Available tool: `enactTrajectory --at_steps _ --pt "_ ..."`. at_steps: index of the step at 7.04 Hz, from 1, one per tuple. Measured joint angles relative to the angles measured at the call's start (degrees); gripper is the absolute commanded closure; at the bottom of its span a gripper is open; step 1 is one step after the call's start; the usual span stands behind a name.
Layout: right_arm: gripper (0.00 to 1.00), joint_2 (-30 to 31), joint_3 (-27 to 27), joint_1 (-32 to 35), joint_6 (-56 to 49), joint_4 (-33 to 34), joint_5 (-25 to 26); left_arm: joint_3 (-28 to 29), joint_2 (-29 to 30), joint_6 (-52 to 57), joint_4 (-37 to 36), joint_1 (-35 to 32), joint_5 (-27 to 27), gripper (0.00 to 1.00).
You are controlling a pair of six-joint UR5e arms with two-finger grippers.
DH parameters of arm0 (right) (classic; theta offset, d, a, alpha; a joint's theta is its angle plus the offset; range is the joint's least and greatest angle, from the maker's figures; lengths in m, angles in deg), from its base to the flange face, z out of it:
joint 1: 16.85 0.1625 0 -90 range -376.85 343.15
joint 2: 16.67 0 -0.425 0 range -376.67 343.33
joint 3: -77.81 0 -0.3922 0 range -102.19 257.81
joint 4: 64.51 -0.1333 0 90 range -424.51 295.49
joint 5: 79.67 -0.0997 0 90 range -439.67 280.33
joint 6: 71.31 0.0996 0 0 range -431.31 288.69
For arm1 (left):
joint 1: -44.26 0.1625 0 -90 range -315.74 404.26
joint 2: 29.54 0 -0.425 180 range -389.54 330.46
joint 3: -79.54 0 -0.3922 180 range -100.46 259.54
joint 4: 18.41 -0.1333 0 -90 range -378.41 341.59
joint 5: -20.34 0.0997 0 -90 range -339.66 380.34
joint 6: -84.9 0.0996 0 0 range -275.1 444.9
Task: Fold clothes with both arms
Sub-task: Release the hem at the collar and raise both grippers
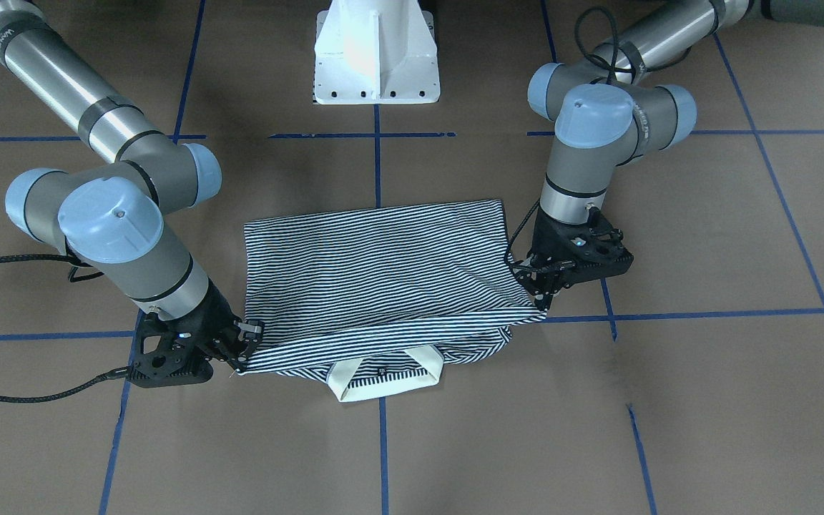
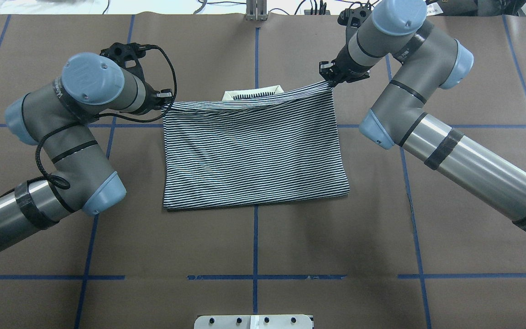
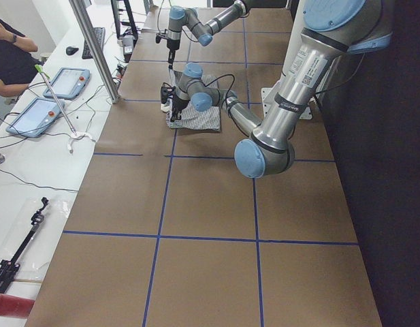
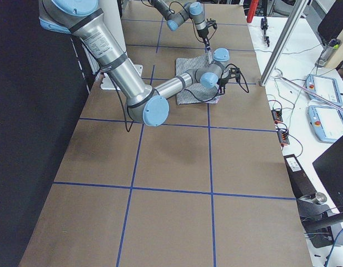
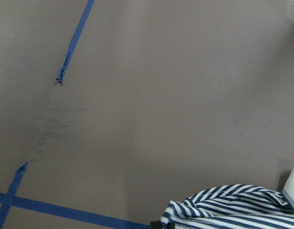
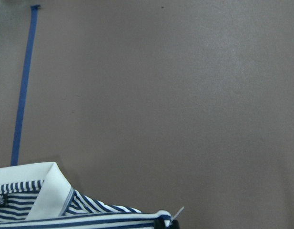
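The polo shirt (image 2: 254, 155) lies mid-tabletop (image 2: 254, 246), doubled over. The left claw (image 2: 166, 97) and right claw (image 2: 329, 76) each pinch a top-layer corner beside the cream collar (image 2: 251, 93). This fold looks nearly complete; release and further folds are left.

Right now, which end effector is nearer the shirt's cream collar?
Right. The right end effector grips a shirt corner level with the collar; the left end effector grips the other corner, nearer the robot.

Item: polo shirt (image 2: 254, 155), narrow navy-and-white stripes, cream collar (image 1: 346, 379). Folded double, far edge held up off the table in front of the pedestal base (image 1: 376, 57), collar on the far side. The black left gripper (image 1: 542, 292) and right gripper (image 1: 246, 342) each pinch a far corner.
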Motion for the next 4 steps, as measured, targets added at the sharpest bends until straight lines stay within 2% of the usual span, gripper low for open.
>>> enactTrajectory --at_steps 3,4 --pt "1.00 -0.35 0.56 0.01 0.05 -1.90 -0.12 0.52 0.84 0.04 0.26 0.06 -0.05 1.00" --pt "1.00 -0.36 0.52 0.01 0.10 -2.95 -0.20 0.65 1.29 0.04 0.83 0.26 -0.13 0.92"
